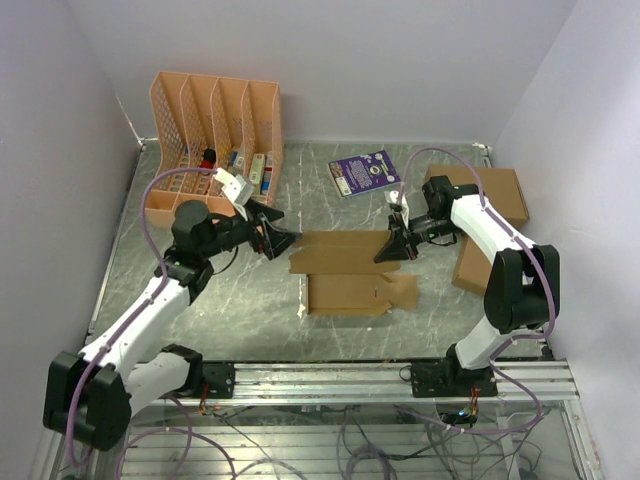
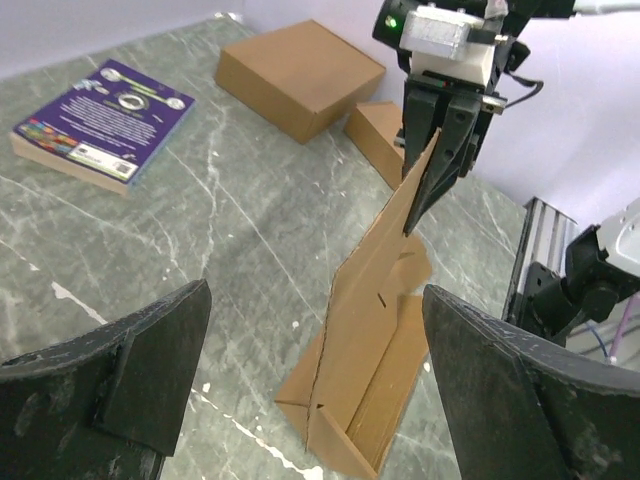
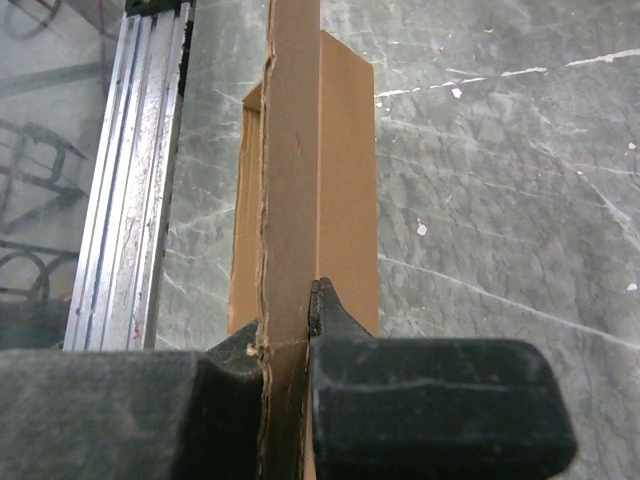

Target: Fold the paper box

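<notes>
Nearest me, just beyond the aluminium rail [image 1: 330,378] where both arms are bolted, the paper box [image 1: 348,294] lies at the middle of the counter [image 1: 230,310], with its long axis running left to right. Its near part rests flat on the marbled surface. Its far part, a long panel [image 1: 338,252], stands up on edge from the crease.

The right claw [image 1: 391,250] is clamped hard on the right end of that panel. Its wrist view shows the cardboard edge pinched between the two pads, with the carton's trough beyond it.

The left claw [image 1: 284,240] stands spread wide and holds nothing. It is just beside the panel's left end and points along the box's length, so the panel lies straight to its right. From its wrist view the raised panel sits between the two open fingers but ahead of them, and I see no contact.

I judge that the left arm is the free one for the next fold, and it should come in along that long axis.

Farther off are a second small carton [image 1: 470,266] and a larger brown box [image 1: 492,190] on the right, a purple book [image 1: 364,172], and an orange file rack [image 1: 215,130] at far left.
</notes>
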Robot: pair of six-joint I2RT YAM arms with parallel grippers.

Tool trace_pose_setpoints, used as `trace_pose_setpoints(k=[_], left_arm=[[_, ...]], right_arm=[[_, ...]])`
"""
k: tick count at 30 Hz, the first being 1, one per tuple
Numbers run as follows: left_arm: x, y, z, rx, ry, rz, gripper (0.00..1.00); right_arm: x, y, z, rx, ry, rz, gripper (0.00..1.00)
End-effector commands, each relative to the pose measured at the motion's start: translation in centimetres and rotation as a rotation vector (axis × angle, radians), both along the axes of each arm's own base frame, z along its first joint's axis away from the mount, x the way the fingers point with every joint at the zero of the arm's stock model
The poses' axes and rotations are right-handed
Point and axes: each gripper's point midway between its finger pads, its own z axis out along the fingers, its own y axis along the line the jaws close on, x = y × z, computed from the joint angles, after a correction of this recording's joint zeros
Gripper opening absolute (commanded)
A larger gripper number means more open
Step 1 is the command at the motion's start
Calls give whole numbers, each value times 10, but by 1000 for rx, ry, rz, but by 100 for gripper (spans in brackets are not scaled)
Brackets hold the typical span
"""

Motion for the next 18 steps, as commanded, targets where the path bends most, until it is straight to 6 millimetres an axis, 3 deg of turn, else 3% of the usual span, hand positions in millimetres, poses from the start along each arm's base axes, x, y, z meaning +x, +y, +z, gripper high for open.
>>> trace_pose_setpoints(k=[1,7,13,18], left_arm=[[-2,-15,-4,5,-17,-138,96],[-10,-42,-19,152,-29,-278,94],[-11,-56,-47,333,7,-380,75],[-14,-62,-59,409,8,-404,66]], right_arm=[[2,9,10,-17,-77,35,0],[9,13,16,-62,-119,60,0],[13,16,23,-88,-150,83,0],[15,16,25,-92,-153,80,0]])
